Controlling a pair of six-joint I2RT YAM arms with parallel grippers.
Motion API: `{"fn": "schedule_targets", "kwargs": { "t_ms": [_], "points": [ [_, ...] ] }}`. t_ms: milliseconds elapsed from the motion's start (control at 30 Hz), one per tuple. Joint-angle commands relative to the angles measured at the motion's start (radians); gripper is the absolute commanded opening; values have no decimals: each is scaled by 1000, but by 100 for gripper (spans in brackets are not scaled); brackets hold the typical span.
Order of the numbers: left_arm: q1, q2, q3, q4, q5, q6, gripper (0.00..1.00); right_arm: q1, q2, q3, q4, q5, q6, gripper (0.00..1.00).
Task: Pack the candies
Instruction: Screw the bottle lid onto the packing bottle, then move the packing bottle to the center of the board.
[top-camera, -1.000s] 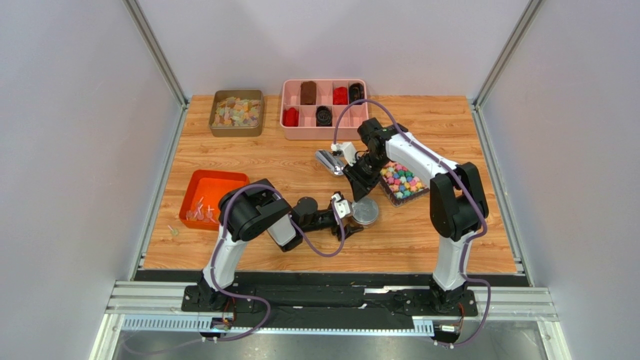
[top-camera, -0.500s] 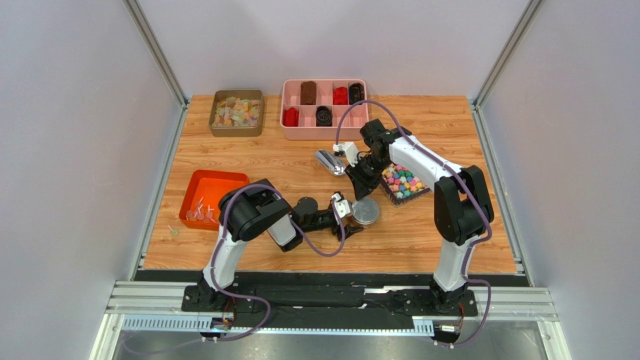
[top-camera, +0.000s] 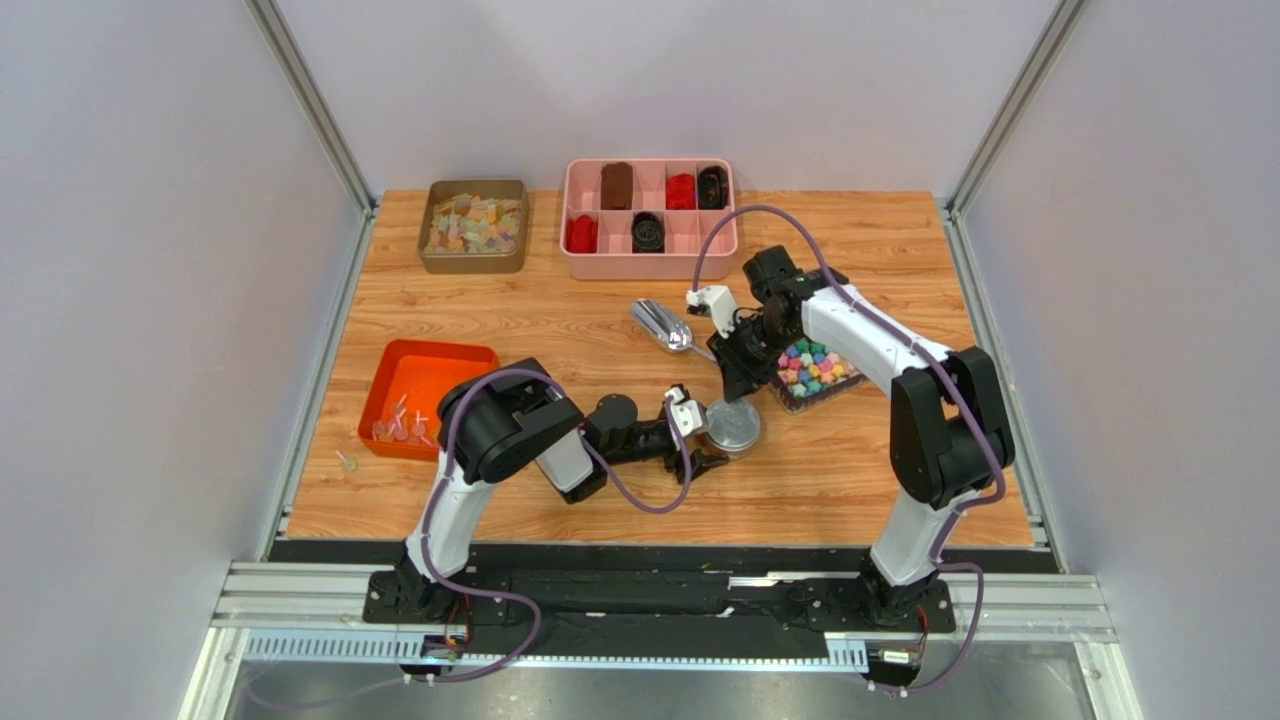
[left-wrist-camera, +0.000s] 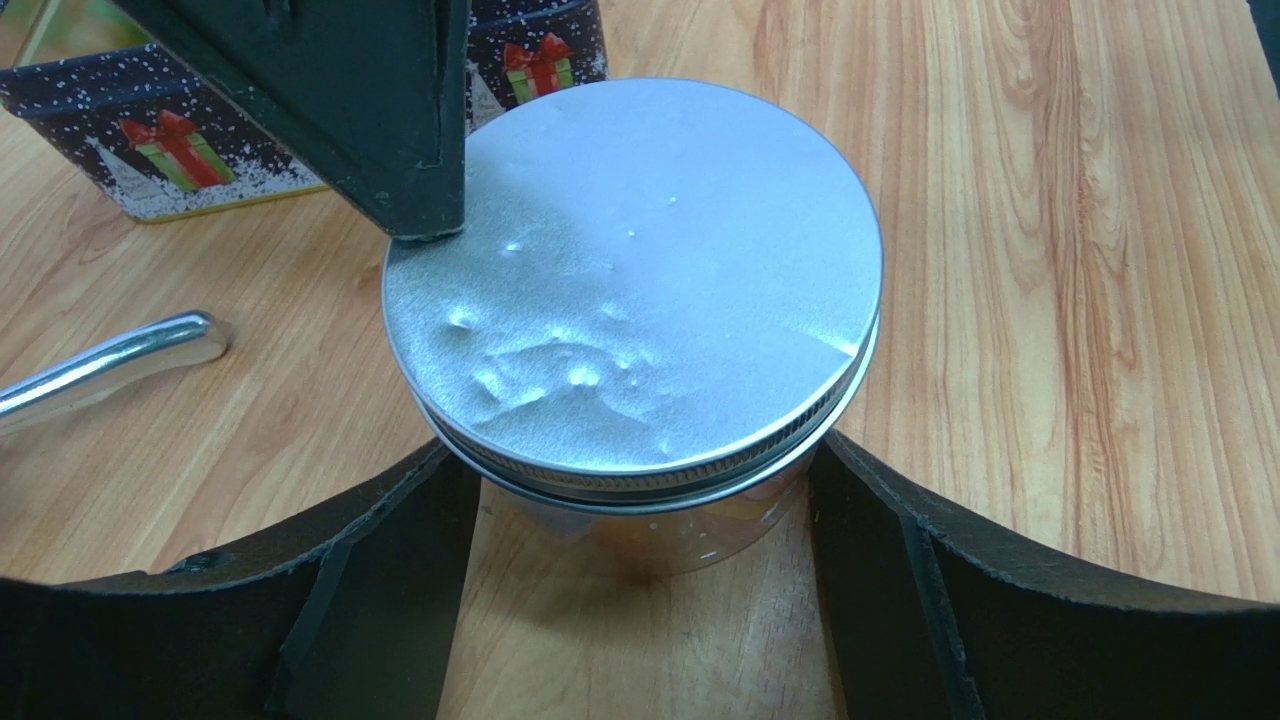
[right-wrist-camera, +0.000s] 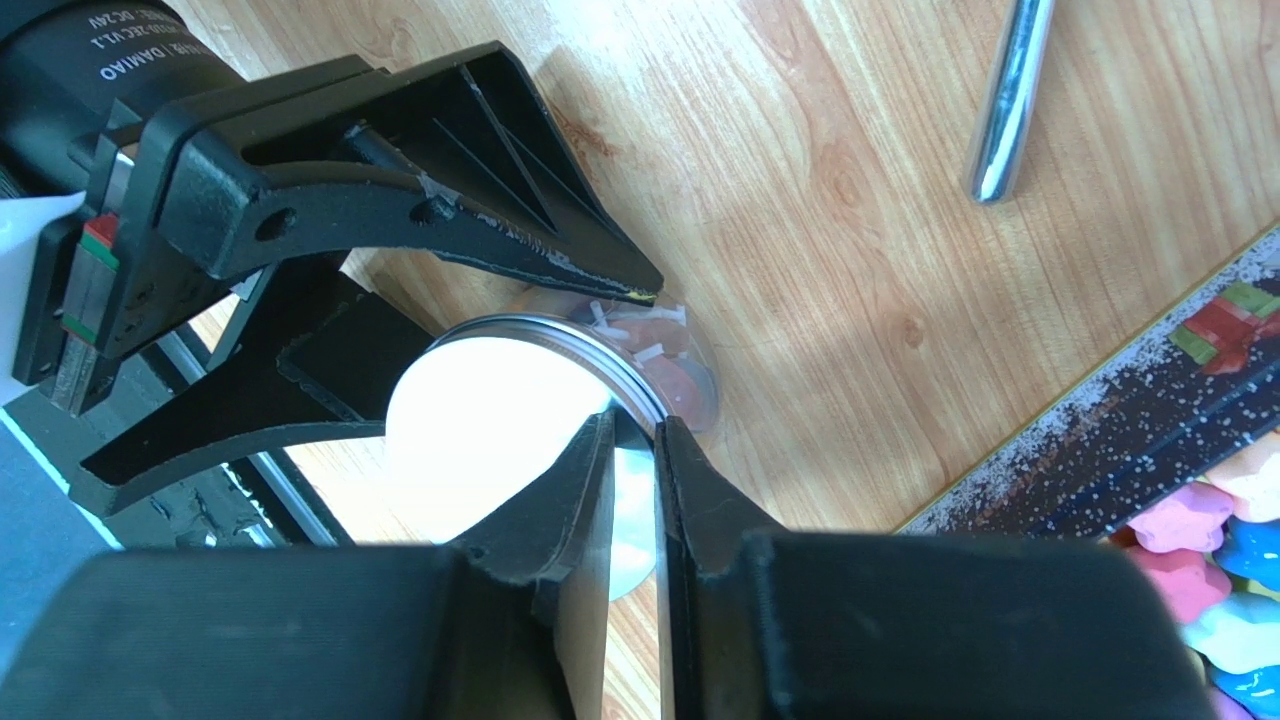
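Right wrist view: the right end effector (right-wrist-camera: 637, 428), fingers nearly together, is touching the lid (left-wrist-camera: 646, 255) at its rim. The left end effector (left-wrist-camera: 643, 480) is clasping the jar (left-wrist-camera: 646, 533), with candies (right-wrist-camera: 661, 353) showing inside it. More are lying in the orange tray (top-camera: 451, 375). The wood-grain counter (top-camera: 842, 465) is sitting between pale grey walls (top-camera: 676, 75). The left motor (right-wrist-camera: 90, 60) is showing "DAMIAO".

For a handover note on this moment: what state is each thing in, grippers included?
jar: upright, lid on, clamped at its sides.
lid: sitting on the jar, top dented, rim pinched.
left gripper: shut on the jar.
right gripper: shut on the lid's rim.
scoop: lying flat, untouched.
Christmas tin: open, holding star-shaped candies.
orange bin: open, a few candies inside.
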Motion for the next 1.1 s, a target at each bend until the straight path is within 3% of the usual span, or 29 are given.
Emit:
{"fn": "schedule_targets", "kwargs": {
  "t_ms": [0, 233, 267, 367, 500, 767, 1067],
  "points": [
    [30, 4, 15, 168, -86, 8, 68, -14, 0, -87, -144, 113, -24, 14],
    [34, 2, 14, 166, -69, 7, 69, -14, -21, -110, -133, 113, -20, 14],
    [34, 5, 8, 177, -64, 13, 71, -16, -20, -96, -130, 107, -17, 16],
    [29, -5, -8, 188, -60, 36, 91, -14, 3, -33, -121, 85, -6, 27],
    [26, -22, -31, 188, -70, 51, 99, -13, 53, 49, -147, 47, 5, 32],
    [26, -129, -112, 162, -49, 90, 99, -10, 40, 91, -147, 15, 29, 58],
    [52, -313, -239, 70, -24, 146, 99, -11, -21, -2, -165, 4, 20, 59]
  ]
}}
